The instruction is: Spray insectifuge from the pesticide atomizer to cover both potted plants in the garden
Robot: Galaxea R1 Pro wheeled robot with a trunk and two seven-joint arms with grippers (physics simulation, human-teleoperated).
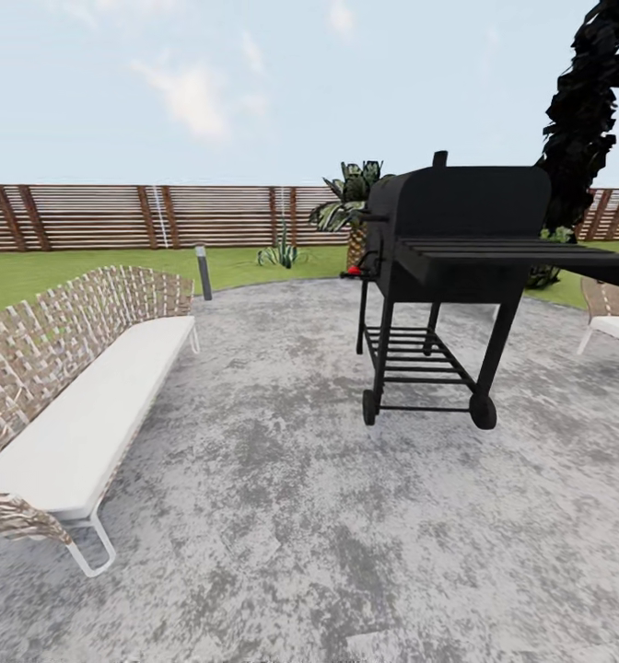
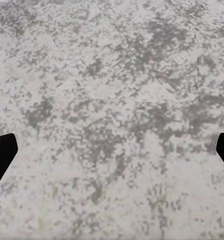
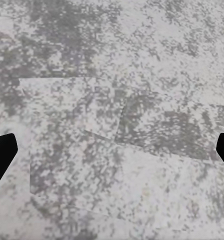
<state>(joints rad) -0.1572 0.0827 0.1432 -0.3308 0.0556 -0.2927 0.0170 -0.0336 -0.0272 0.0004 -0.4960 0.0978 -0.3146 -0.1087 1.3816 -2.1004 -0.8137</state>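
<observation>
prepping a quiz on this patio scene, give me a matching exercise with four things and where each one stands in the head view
Things:
1. bench
2. barbecue grill
3. lamp post
4. wooden fence

Places:
A. at the lawn's edge, beyond the bench
B. on the paving, right of centre
C. along the back of the lawn
D. on the paving, at the left

Pairs: 1-D, 2-B, 3-A, 4-C

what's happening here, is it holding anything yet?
Nothing held. Both wrist views look at mottled grey paving, with the left pincer and right pincer spread wide and empty. The head view shows the round grey paved patio with a black wheeled barbecue grill, a woven bench with a white cushion, and a brown slatted wooden fence behind the lawn. The robot appears to be in transit.
</observation>
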